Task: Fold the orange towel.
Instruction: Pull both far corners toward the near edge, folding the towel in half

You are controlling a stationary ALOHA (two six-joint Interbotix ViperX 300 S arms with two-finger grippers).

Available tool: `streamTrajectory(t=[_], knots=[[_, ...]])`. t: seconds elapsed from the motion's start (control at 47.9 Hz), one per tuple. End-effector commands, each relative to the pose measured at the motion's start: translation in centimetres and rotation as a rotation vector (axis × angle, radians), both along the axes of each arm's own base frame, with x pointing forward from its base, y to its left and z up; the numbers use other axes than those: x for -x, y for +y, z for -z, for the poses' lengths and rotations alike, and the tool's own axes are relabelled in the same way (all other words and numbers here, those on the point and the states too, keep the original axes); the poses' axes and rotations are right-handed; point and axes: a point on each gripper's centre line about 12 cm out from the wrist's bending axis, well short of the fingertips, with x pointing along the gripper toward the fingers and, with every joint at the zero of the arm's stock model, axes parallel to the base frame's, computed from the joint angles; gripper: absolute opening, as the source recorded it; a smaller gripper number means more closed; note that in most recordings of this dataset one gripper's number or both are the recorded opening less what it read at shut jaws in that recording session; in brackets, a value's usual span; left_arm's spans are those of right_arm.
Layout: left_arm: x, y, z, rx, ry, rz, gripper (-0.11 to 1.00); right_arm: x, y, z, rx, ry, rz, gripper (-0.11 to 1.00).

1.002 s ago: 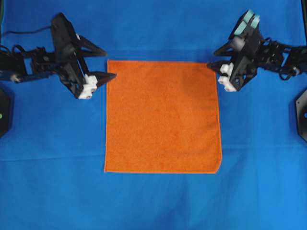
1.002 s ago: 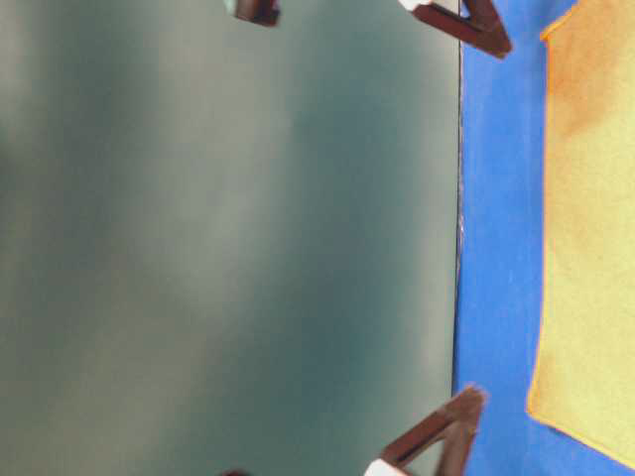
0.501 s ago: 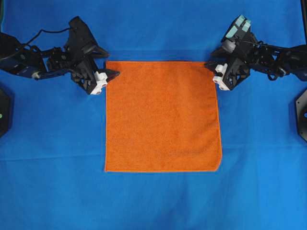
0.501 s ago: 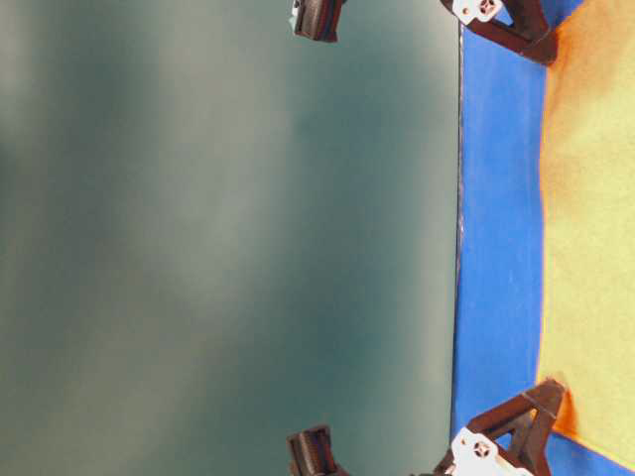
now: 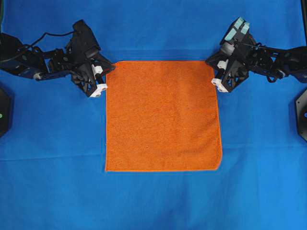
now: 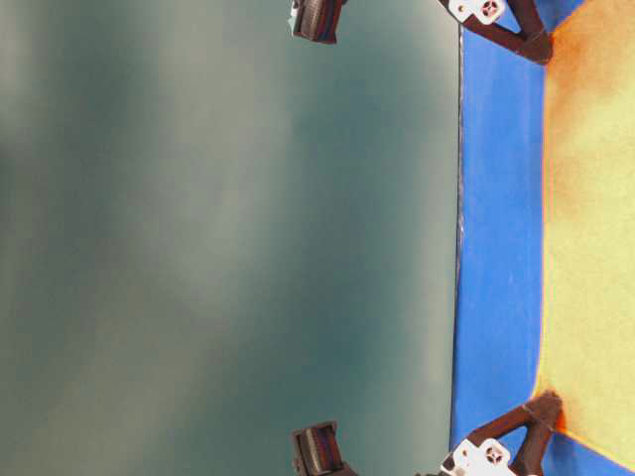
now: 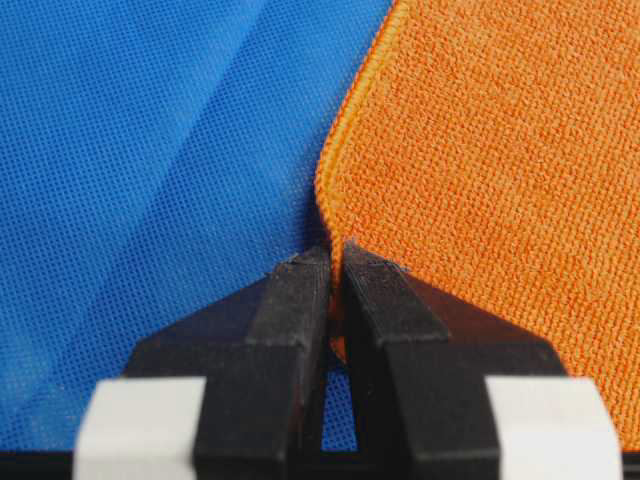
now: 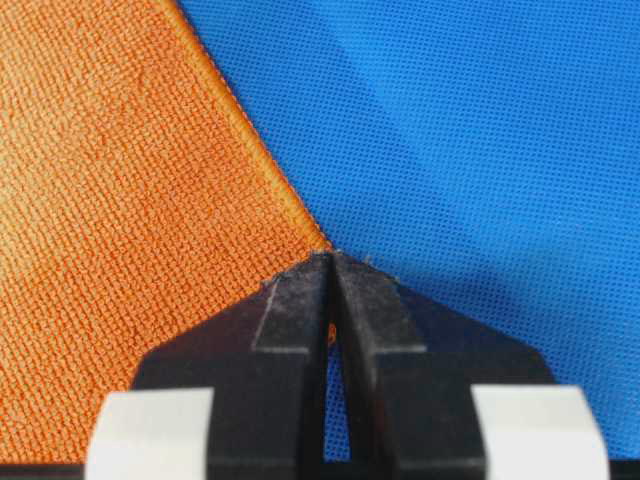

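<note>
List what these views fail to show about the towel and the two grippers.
- Towel underside: hidden in every view.
- Towel in the table-level view: cut off by the right edge, blurred.
- Left gripper: fingers cover the pinched hem; depth of bite unclear.
- Right gripper: same at its corner.
- Overhead view: both grippers' tips too small to judge.

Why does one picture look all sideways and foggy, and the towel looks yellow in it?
Table-level view: turned on its side, a blurry grey-green background fills most of it, and glare bleaches the towel yellowish. Overhead view: even light, mostly sharp, true orange. Both wrist views: crisp enough to show the towel's weave and hem.
</note>
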Motion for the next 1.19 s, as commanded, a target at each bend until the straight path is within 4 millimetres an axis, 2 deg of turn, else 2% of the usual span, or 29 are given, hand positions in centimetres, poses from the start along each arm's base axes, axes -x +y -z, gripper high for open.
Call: streamTrajectory(t=[0.0,0.167,0.397,0.773,0.94,1.169], knots=[[-0.6,0.1,-0.7,-0.011,-0.024,0.007,0.00,-0.3,-0.1,-0.5,0.009,-0.019,-0.001,0.01],[-1.0,0.3,-1.9,-0.020,-0.035,0.009,0.00,-0.4,-0.1,-1.6,0.021,-0.049,0.000,0.01],[-1.5,0.5,-6.0,-0.088,-0.056,0.056,0.00,0.1,0.2,-4.0,0.033,-0.093,0.002,0.01],[-1.1,-0.1,-6.5,-0.082,-0.031,0.075,0.00,0.3,0.7,-4.9,0.032,-0.104,-0.010,0.01],[-1.1,-2.4,-6.8,-0.057,-0.003,0.133,0.00,-0.1,2.7,-5.9,0.022,-0.107,-0.079,0.01],[-1.0,-7.2,-6.4,-0.001,0.049,0.250,0.00,-0.3,7.9,-7.3,-0.057,-0.121,-0.202,0.01]])
